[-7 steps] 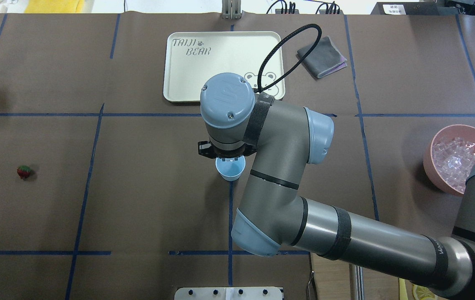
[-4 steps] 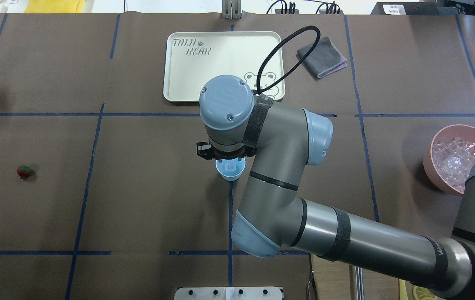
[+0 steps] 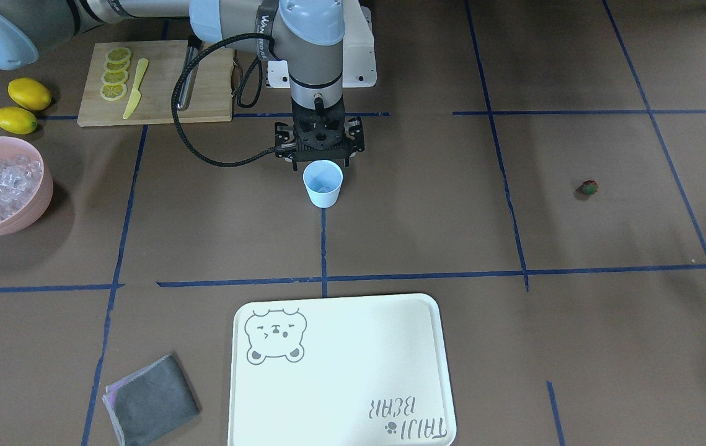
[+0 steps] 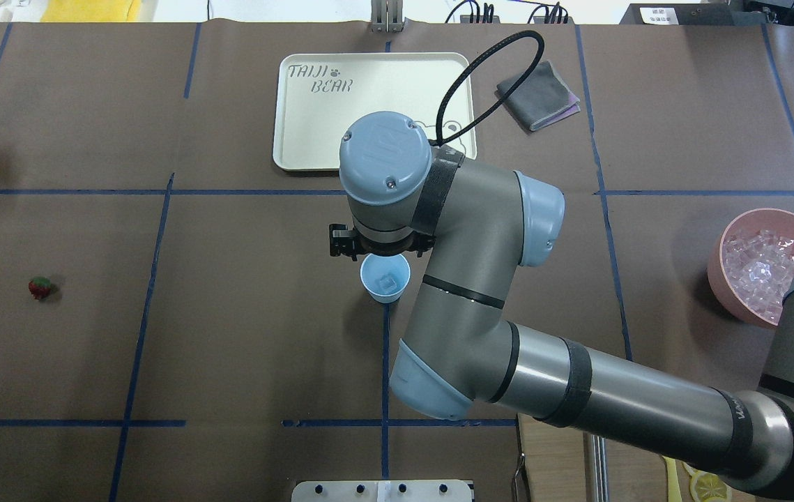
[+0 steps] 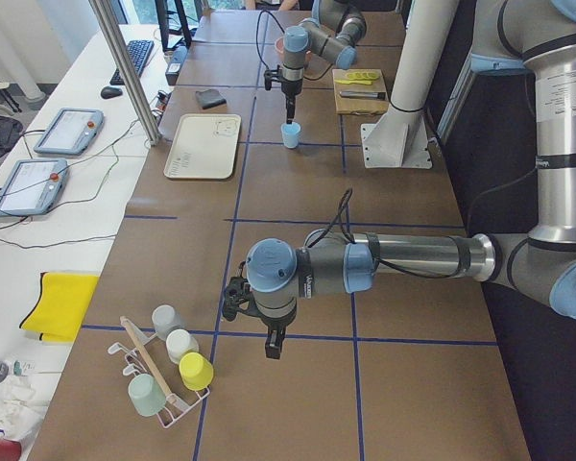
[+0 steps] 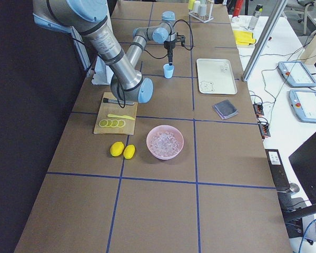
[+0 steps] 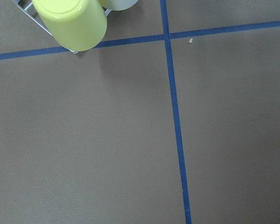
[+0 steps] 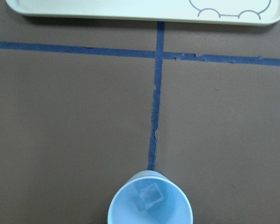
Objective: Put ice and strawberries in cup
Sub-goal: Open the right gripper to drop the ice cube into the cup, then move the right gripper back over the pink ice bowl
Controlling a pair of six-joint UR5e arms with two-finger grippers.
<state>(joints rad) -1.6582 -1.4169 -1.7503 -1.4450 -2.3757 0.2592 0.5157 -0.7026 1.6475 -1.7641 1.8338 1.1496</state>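
The pale blue cup [image 4: 385,277] stands at the table's middle and holds one clear ice cube [image 8: 150,196]. It also shows in the front view [image 3: 323,183]. My right gripper [image 3: 320,162] hangs just above the cup's robot-side rim, open and empty. More ice [image 4: 759,268] fills the pink bowl [image 4: 723,282] at the right. The strawberry [image 4: 40,287] lies alone on the mat far left, also in the front view [image 3: 589,188]. My left gripper [image 5: 272,346] hovers above the mat near a cup rack; I cannot tell whether it is open or shut.
A cream bear tray [image 4: 369,97] lies beyond the cup, with a grey cloth [image 4: 539,94] to its right. Two lemons [image 3: 29,93] and a cutting board [image 3: 160,93] with lemon slices and a knife sit near the robot's base. A cup rack [image 5: 168,370] stands at the left end.
An ice cube has dropped from my right gripper into the cup, which was empty a second ago. The right wrist has since risen a little. The strawberry has not moved.
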